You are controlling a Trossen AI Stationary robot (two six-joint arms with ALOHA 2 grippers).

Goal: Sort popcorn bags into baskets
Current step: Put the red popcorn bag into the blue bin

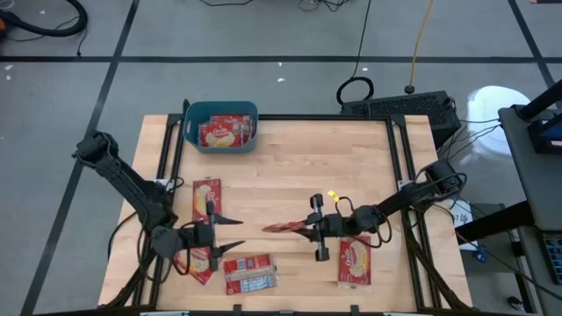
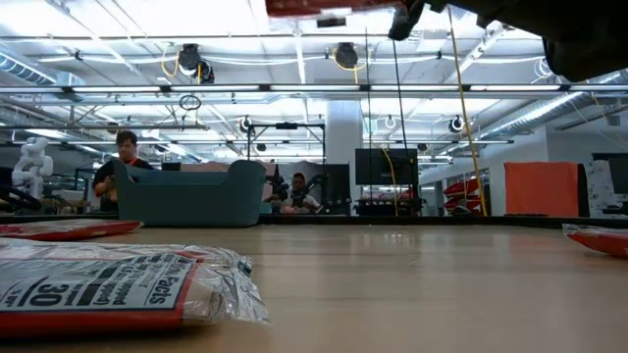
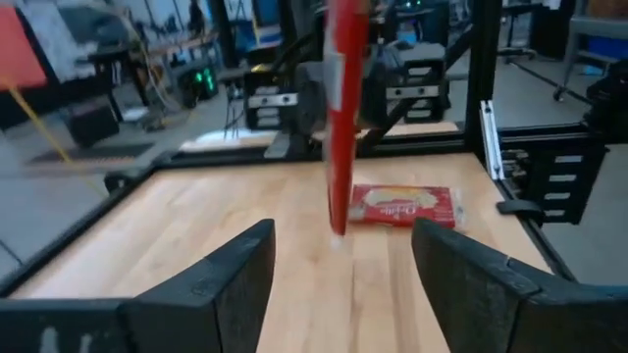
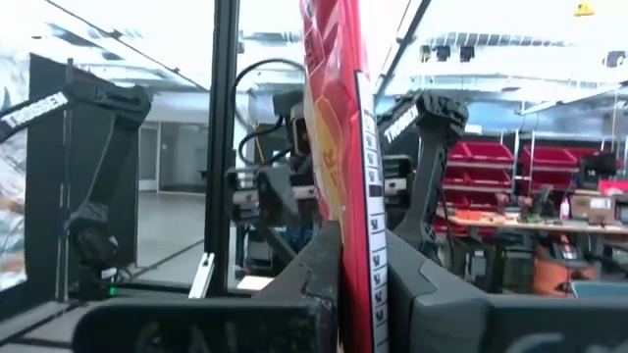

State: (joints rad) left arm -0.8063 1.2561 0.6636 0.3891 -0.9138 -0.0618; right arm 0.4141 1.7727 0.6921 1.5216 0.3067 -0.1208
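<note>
My right gripper (image 1: 303,228) is over the table's middle, shut on a red popcorn bag (image 1: 281,227) that shows edge-on. My left gripper (image 1: 239,232) faces it from the left, open, with its fingers (image 3: 235,265) a short way off the bag's free end (image 3: 340,196) and touching nothing. The teal basket (image 1: 221,125) stands at the far edge with popcorn bags (image 1: 225,132) inside. Other bags lie flat on the table (image 1: 206,197), (image 1: 200,260), (image 1: 250,274), (image 1: 355,262). My right gripper pinches one end of the popcorn bag (image 4: 355,245) between its two fingers (image 4: 319,275). The fingers come about level from the table's right side. The bag is lifted clear of the table, turned on edge, and sticks out past the fingertips toward my left gripper.
Black rails (image 1: 399,167) run along the table's left, right and far edges. Bare wood (image 1: 307,167) lies between the basket and the grippers. People (image 2: 123,162) are in the room beyond the far edge.
</note>
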